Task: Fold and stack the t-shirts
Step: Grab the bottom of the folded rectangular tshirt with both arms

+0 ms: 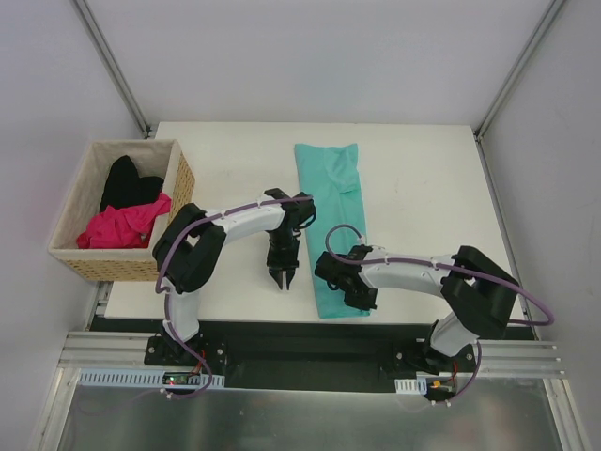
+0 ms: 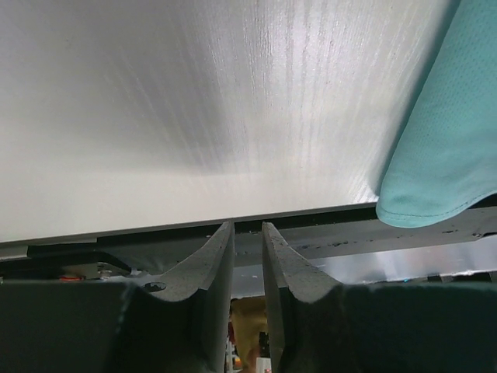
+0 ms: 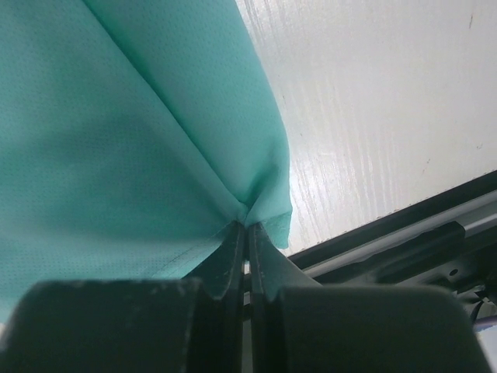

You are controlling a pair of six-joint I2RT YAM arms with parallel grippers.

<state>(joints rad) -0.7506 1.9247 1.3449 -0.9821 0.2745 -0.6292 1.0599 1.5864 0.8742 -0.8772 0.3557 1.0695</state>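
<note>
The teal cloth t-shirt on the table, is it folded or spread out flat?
Folded. The teal cloth t-shirt lies as one long narrow strip, no sleeves sticking out; the right gripper pinches its near corner.

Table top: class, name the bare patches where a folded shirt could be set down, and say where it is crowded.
Widest bare table: between the teal t-shirt and the right edge. Smaller patch: far side, between the wicker basket and the shirt. Crowded: the near edge, where the left pincer hangs and the right pincer pinches the shirt's near end.
</note>
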